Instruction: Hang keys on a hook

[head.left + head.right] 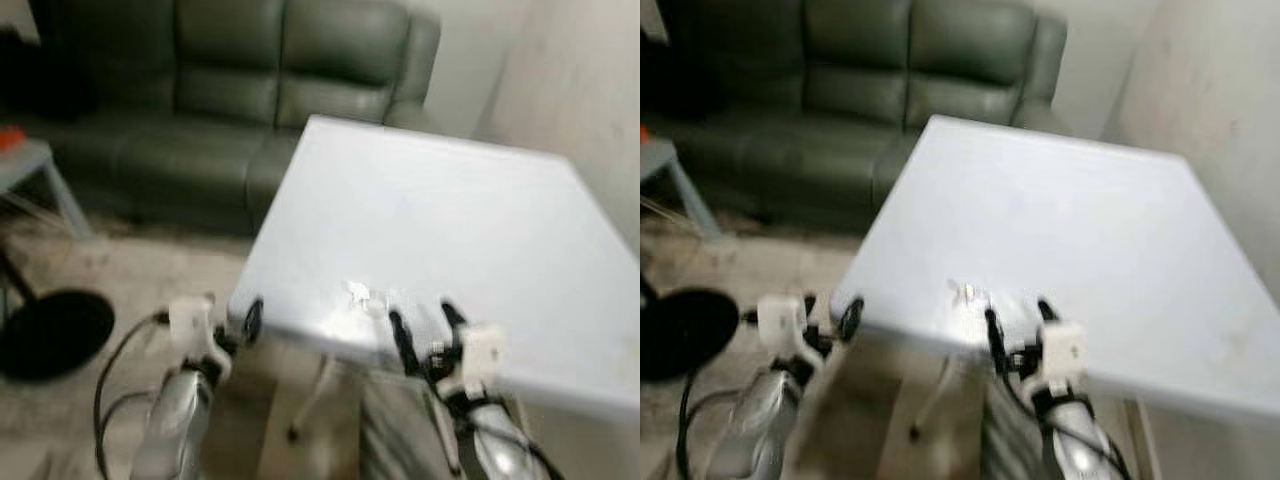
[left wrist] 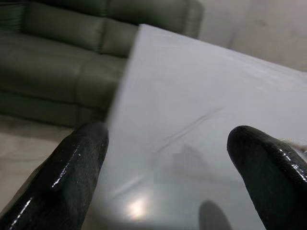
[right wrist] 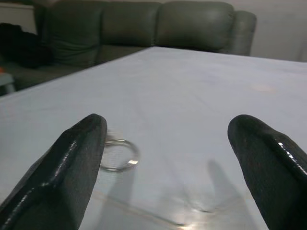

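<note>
Right tool [image 1: 428,322] sits at the near edge of the white worktop [image 1: 450,220], its 2 black fingers [image 3: 72,167] spread wide with nothing between them. Keys [image 1: 360,294] lie flat on the worktop near that edge, just beside the right tool on its left; the right wrist view shows a metal key ring [image 3: 119,154] close to 1 finger, not touching as far as can be told. Left tool [image 1: 225,328] hovers off the worktop's near left corner, fingers also apart and empty. Green sofa [image 1: 230,90] stands behind. No hook identifiable. Judgement: task barely begun; grasp, carry and hanging all remain.
</note>
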Tool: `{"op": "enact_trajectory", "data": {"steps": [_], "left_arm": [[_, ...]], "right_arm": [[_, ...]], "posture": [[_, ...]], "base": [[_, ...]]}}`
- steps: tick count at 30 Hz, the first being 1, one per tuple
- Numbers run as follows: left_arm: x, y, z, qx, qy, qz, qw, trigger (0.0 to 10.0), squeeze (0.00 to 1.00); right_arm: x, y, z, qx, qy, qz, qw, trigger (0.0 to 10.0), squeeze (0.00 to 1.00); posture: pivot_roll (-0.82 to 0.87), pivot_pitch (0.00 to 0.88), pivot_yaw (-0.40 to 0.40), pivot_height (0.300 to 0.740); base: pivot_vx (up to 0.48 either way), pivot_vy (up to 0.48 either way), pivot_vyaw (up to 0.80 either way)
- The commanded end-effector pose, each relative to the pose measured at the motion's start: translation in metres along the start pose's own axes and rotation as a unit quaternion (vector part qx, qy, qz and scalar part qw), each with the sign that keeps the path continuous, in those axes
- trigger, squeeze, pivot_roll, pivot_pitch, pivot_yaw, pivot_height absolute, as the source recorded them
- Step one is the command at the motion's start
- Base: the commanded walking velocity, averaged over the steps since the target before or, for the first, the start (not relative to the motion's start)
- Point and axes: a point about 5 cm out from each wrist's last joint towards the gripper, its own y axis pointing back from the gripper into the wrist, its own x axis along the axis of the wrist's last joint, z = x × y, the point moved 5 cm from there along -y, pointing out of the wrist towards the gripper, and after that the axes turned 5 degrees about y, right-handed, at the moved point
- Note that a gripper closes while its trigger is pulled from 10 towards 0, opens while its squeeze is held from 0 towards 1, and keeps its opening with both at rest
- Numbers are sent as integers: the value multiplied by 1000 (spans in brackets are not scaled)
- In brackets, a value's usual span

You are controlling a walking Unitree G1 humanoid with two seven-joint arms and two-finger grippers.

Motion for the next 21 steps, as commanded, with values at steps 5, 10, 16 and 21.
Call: {"op": "enact_trajectory", "data": {"steps": [5, 10, 16, 21], "left_arm": [[2, -2, 9, -9, -1, 3, 1000, 10000, 0], [3, -2, 8, -9, -3, 4, 1000, 10000, 0], [1, 0, 11, -15, -1, 1, 1000, 10000, 0], [3, 2, 20, -35, -6, -2, 999, 10000, 0]], "right_arm": [[0, 2, 9, -11, 3, -2, 1000, 10000, 0], [-1, 1, 5, 0, -1, -6, 1000, 10000, 0], [-2, -2, 1, 24, 9, -14, 1000, 10000, 0], [-1, -8, -1, 47, 25, -19, 998, 10000, 0]], "posture": [[-18, 12, -78, 740], [-15, 15, -78, 740], [-16, 21, -77, 740], [-13, 37, -72, 740]], "base": [[0, 0, 0], [0, 0, 0], [0, 0, 0], [0, 0, 0]]}}
